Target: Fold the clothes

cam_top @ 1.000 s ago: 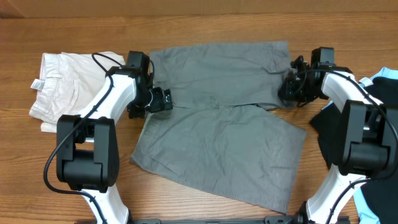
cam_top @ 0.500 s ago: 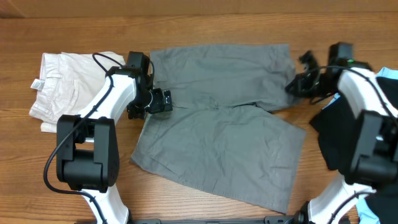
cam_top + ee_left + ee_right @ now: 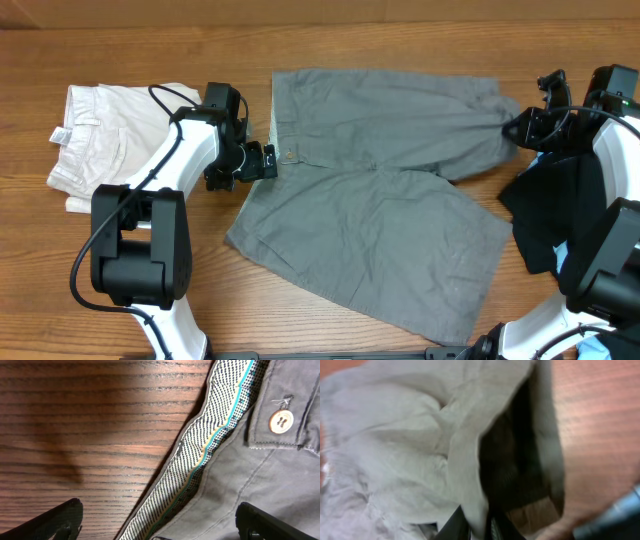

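The grey shorts (image 3: 380,200) lie spread across the middle of the table, waistband to the left and both legs pointing right. My right gripper (image 3: 522,128) is shut on the hem of the far leg, which is stretched taut to the right. In the right wrist view the fingertips (image 3: 456,527) pinch a fold of the grey cloth (image 3: 395,450). My left gripper (image 3: 262,162) stands open at the waistband's edge and holds nothing. Its wrist view shows the patterned waistband lining (image 3: 210,445) and the button (image 3: 280,420) between the wide-apart fingers (image 3: 55,520).
Folded cream shorts (image 3: 110,140) lie at the far left, beside the left arm. A black garment (image 3: 548,215) lies at the right edge under the right arm. Bare wooden table (image 3: 330,320) shows along the front and back.
The right gripper has moved right with the leg hem in it. The whole pair of shorts has slid right and stretched flatter. The left arm has not moved.
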`<state>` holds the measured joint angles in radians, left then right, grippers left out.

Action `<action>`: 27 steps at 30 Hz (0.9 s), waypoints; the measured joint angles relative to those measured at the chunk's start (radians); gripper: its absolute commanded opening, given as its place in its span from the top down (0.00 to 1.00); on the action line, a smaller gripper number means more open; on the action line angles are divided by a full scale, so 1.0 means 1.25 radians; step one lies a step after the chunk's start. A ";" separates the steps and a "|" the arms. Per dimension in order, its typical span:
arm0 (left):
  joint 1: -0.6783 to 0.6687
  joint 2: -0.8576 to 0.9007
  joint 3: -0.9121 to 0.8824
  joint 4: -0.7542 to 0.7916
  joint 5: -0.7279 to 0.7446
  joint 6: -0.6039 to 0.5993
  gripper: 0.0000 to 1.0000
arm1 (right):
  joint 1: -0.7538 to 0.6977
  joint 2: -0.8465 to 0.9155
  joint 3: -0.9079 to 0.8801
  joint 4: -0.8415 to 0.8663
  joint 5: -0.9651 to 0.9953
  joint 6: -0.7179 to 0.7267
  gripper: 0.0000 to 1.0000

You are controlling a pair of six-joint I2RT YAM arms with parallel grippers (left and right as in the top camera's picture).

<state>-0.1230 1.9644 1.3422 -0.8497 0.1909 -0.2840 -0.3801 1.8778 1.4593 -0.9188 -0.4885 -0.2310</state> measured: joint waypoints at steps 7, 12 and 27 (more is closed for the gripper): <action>0.000 0.000 0.000 0.005 0.000 0.000 0.00 | 0.000 0.000 0.000 -0.077 0.213 0.176 0.42; 0.000 0.000 0.000 0.007 0.000 0.000 0.00 | 0.000 0.000 -0.017 -0.097 0.252 0.250 0.43; 0.000 0.000 0.000 0.023 0.000 0.000 0.00 | 0.039 0.000 -0.225 0.169 0.059 0.244 0.61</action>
<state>-0.1230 1.9644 1.3422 -0.8211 0.1913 -0.2840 -0.3317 1.8778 1.1782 -0.7071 -0.4149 0.0734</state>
